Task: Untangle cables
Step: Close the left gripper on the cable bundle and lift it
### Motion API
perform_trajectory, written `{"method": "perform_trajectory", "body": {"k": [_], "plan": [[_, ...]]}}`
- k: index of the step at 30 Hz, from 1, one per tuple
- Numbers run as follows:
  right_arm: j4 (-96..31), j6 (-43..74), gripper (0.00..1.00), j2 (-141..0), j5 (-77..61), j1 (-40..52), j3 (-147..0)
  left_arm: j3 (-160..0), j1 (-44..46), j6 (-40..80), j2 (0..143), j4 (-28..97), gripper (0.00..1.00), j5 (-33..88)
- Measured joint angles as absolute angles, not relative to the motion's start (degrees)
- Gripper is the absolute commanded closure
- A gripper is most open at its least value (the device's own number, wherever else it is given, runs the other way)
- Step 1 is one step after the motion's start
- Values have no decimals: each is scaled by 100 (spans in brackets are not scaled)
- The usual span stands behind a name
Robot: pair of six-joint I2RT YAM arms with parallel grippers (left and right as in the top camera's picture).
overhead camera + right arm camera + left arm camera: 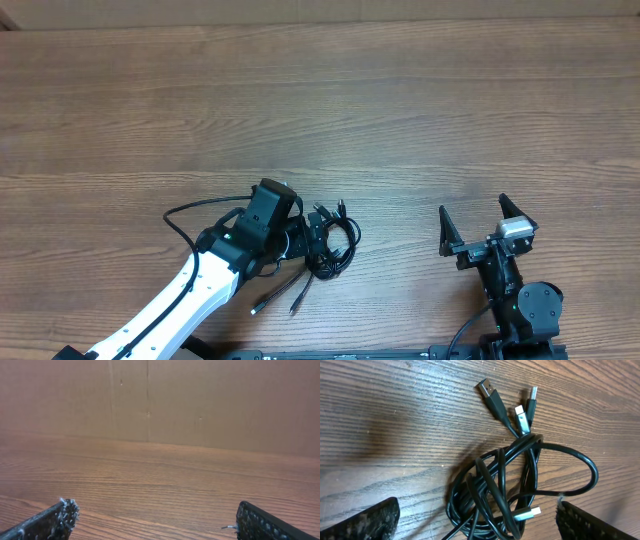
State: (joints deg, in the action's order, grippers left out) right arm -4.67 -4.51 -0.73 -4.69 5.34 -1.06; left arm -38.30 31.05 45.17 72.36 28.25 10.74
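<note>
Fingertips (365, 520) of the left gripper (477, 522), spread wide, straddle the cables (510, 485). These form a knotted black coil with USB plugs (490, 392) fanning outward, near the middle of the worktop's (400, 90) edge nearest the arms. The stance suggests a strand is about to be picked. Right gripper (478, 222), likewise spread and empty, stands well apart toward the right corner, presumably as second hand. Wood-grain surface; plain brown board wall (200, 400) behind.

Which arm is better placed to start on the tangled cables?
Left. The left gripper, open, hovers at the tangled bundle of thin black cables; the right gripper, also open, sits apart over bare brown wooden table.
</note>
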Motion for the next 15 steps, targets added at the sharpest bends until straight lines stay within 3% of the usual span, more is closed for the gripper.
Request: {"method": "perform_trajectory", "body": {"k": [15], "plan": [[-471, -451, 0, -73, -469, 534, -106, -3830, 3782, 5404, 7236, 2982, 0, 370]]}}
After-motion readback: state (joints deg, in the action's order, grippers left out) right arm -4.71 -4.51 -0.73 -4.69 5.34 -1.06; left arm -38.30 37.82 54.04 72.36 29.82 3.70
